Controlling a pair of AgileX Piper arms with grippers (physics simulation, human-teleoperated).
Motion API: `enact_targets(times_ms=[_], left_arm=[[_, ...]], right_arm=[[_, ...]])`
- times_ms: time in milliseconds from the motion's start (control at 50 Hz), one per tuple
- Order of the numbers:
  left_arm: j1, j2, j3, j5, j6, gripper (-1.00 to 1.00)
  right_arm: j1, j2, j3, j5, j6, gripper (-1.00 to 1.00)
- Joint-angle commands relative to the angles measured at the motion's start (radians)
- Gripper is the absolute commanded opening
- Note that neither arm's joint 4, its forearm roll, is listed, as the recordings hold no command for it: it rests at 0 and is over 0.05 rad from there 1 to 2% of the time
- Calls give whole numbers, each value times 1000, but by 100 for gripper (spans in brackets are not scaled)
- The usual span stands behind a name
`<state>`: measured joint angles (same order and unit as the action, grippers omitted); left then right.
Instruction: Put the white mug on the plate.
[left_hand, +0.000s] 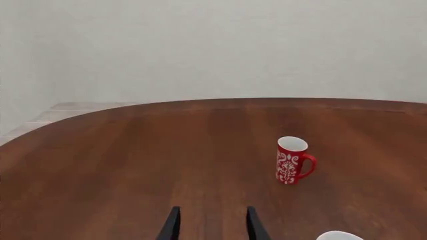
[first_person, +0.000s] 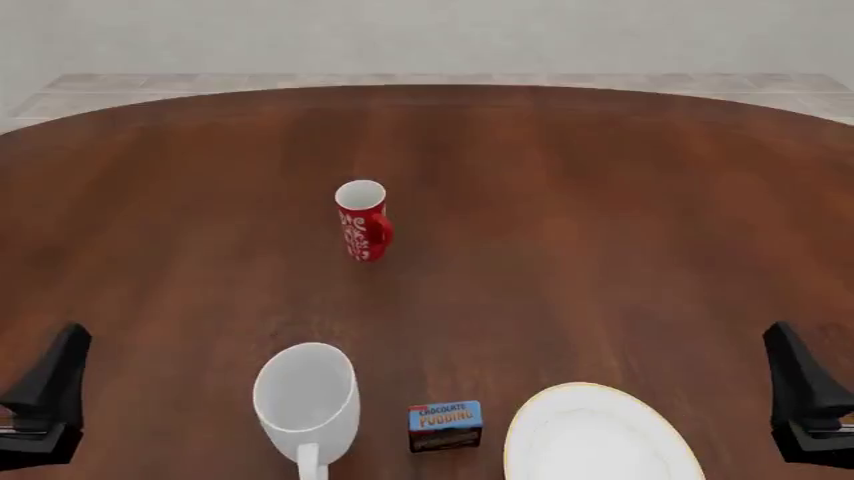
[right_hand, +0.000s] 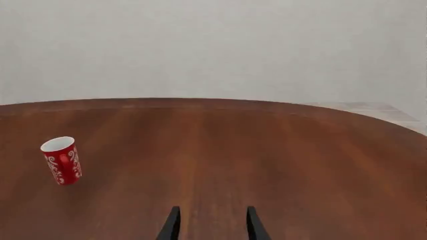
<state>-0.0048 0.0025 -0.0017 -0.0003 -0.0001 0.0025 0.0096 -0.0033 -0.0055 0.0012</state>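
Front view: left claw (first_person: 47, 400) low at the near left edge, right claw (first_person: 805, 400) at the near right edge, both well apart from everything on the brown surface (first_person: 601, 220). White mug (first_person: 307, 400) upright near the front, left of centre; chocolate pudding box (first_person: 445, 426) between it and the plate (first_person: 601, 435). Red patterned mug (first_person: 360, 220) farther back.

Left wrist view: fingers (left_hand: 170, 226) parted, holding nothing, aimed along bare wood.

Right wrist view: fingers (right_hand: 171, 225) likewise parted and empty.
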Motion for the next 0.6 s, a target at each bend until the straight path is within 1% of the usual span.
enact_targets(times_ms=[20,600], left_arm=[[5,6,-1,-3,0,100],[5,1,0,0,0,100]], right_arm=[[-3,-2,-2,4,-1,100],[-2,-5,-1,5,-2,100]])
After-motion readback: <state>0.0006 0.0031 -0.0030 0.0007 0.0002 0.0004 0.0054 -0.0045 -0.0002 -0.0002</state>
